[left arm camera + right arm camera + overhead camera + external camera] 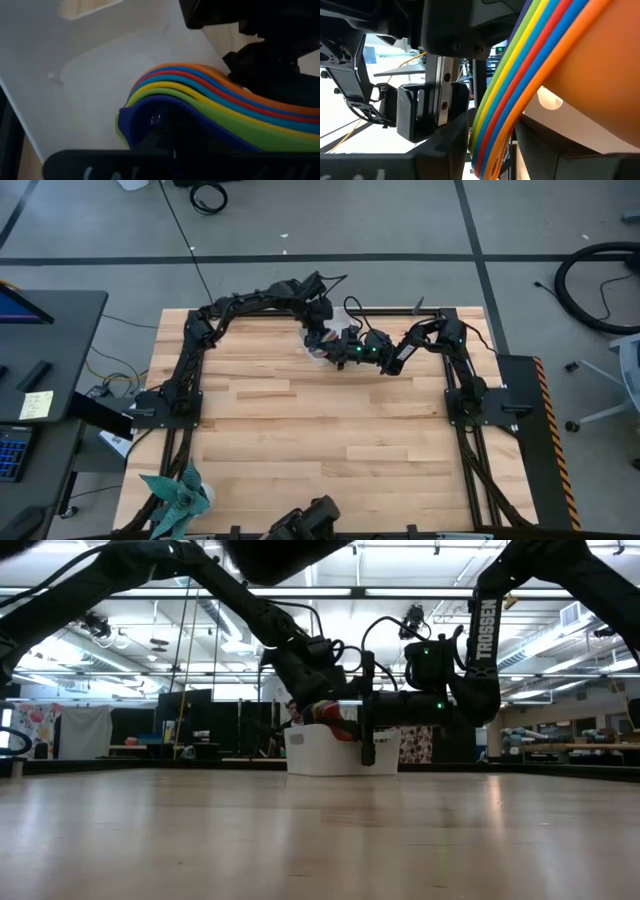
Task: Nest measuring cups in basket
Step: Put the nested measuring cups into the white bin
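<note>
Lots of bare wood surface [320, 840] seen up front in low view. Further back, white basket [330, 755] parked near far edge, both arms met over it. Nested measuring cups [210, 105] stacked inside basket: dark blue innermost, then green, yellow, teal, red, blue, orange outermost. Left tool [172, 147] clamped narrow on dark blue cup rim. Right tool [352, 352] part open around stack's orange side; real grip can't be told.

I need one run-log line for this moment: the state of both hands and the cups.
left hand: shut on nested cup stack | right hand: at the stack, over white basket | stack: seven colours nested
</note>
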Robot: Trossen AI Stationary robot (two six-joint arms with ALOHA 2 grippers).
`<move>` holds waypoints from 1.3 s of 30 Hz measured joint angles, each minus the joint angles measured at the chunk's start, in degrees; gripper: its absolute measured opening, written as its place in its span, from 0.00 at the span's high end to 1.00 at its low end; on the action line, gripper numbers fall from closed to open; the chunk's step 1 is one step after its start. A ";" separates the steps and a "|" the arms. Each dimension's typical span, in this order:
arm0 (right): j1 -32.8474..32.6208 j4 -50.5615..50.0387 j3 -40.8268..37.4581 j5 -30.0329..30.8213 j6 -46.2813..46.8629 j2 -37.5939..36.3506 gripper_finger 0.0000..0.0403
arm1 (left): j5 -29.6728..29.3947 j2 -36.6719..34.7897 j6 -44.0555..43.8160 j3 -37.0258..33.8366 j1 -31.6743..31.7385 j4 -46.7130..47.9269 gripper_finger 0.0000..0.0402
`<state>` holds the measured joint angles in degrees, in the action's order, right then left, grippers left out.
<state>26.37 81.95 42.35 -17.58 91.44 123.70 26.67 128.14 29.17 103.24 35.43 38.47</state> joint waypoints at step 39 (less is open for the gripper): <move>0.70 -5.03 0.11 2.10 -2.67 -0.22 0.79 | 1.16 -0.09 -0.29 0.07 -1.67 -3.40 0.98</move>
<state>27.07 76.93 42.46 -15.49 88.77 123.48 27.83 128.05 28.88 103.31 33.76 35.07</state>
